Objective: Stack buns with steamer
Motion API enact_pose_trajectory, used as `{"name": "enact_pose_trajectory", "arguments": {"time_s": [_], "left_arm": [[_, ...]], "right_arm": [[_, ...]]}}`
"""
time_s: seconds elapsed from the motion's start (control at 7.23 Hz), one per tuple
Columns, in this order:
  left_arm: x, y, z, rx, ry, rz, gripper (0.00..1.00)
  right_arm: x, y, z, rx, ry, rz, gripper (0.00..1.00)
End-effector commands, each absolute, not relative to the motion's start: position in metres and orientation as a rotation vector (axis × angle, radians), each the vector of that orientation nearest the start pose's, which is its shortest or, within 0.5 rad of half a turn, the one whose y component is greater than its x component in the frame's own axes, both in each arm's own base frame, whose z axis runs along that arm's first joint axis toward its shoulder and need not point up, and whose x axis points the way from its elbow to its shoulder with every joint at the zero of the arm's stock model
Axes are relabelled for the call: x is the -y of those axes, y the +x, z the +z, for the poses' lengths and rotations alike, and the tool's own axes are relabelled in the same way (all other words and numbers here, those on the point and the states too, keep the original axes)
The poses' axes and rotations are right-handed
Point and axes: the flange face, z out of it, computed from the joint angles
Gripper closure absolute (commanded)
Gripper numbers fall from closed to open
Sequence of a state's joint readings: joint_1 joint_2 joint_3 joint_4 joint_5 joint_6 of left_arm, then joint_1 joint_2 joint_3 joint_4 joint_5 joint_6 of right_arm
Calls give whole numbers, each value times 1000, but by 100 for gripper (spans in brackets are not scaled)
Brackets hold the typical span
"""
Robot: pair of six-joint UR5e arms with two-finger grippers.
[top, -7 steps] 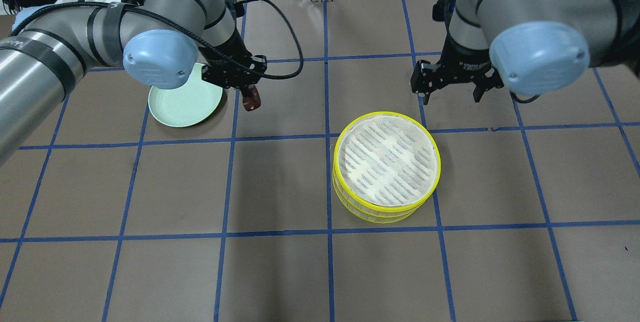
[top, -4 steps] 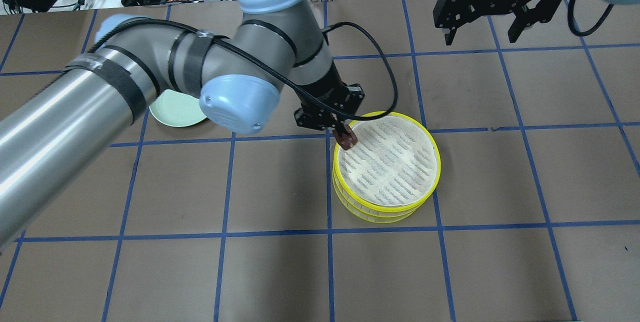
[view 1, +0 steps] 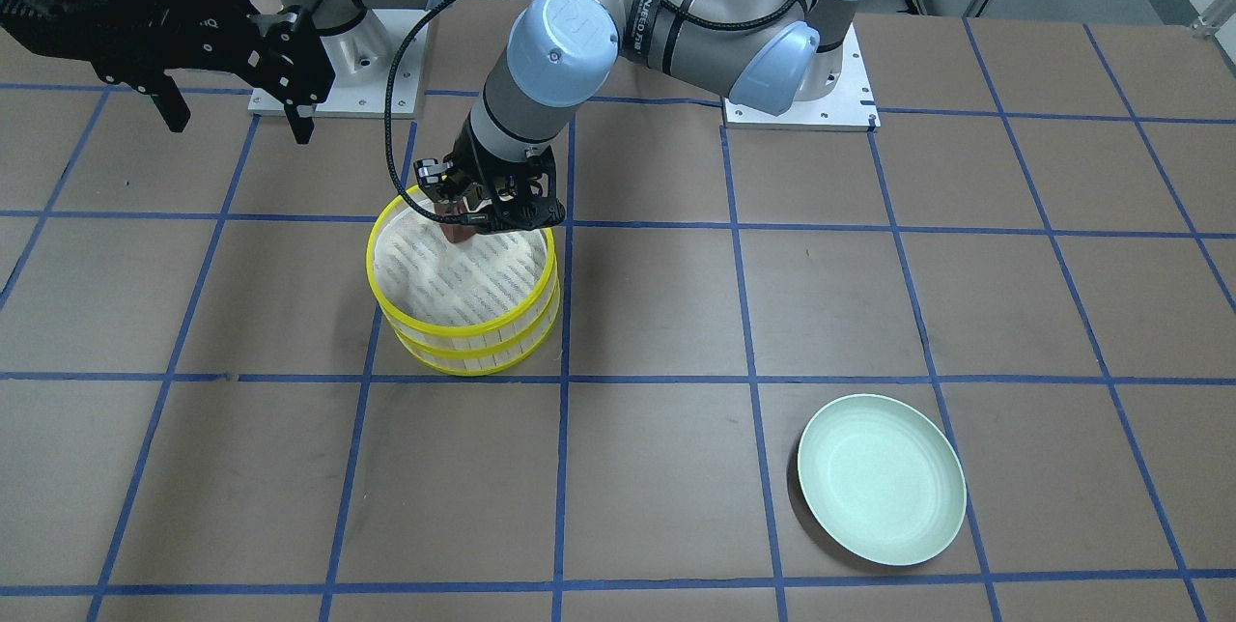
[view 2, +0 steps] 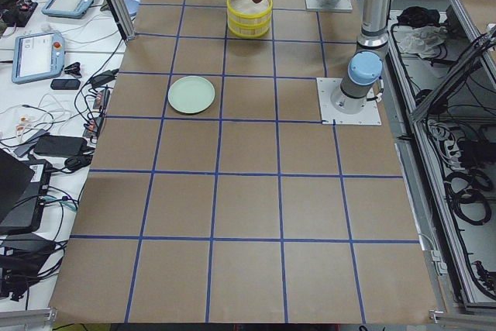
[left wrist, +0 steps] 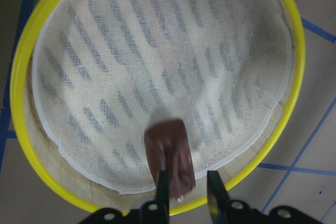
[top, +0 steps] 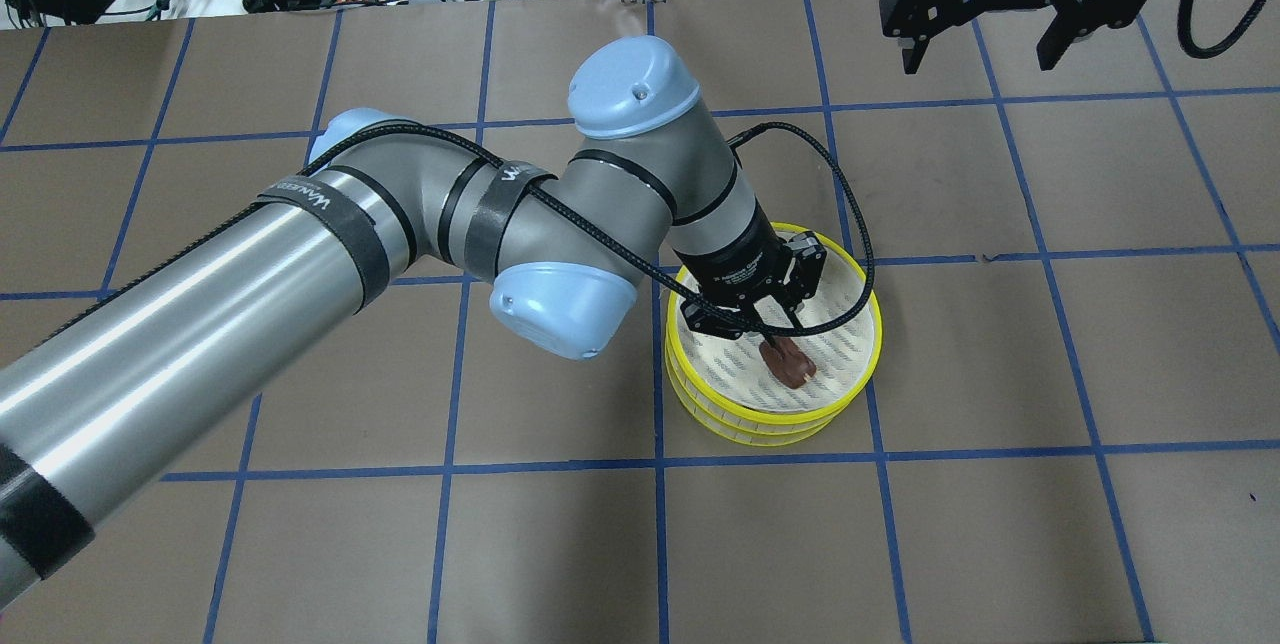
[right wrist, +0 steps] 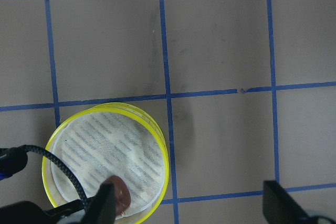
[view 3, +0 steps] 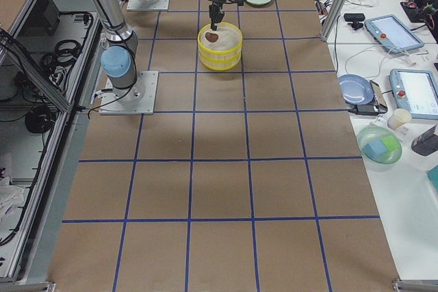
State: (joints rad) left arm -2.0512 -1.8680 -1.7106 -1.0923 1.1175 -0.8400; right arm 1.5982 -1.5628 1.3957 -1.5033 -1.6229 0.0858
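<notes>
Reddish-brown bun [top: 790,366] just released by left gripper [top: 776,350] over top tier of stacked steamer [top: 770,417]; right gripper [top: 983,59], jaws apart, well away from steamer.

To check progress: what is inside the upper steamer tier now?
Only the brown bun, under the left gripper, over the white liner. The lower tier inside is covered.
</notes>
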Motion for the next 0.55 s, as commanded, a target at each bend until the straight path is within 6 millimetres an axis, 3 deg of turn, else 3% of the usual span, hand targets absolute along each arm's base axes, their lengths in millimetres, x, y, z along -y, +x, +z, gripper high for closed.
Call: {"name": "enact_pose_trajectory", "arguments": {"time_s": [0.0, 0.14, 0.41], "left_arm": [[443, -420, 321, -3446, -608, 387, 0], [456, -402, 328, -3399, -511, 205, 1], [496, -338, 358, -3272, -232, 3, 0]], "right_arm": [[497, 142, 561, -3180, 97, -188, 0], [495, 142, 562, -3182, 98, -183, 0], [492, 143, 563, -3182, 93, -181, 0]]}}
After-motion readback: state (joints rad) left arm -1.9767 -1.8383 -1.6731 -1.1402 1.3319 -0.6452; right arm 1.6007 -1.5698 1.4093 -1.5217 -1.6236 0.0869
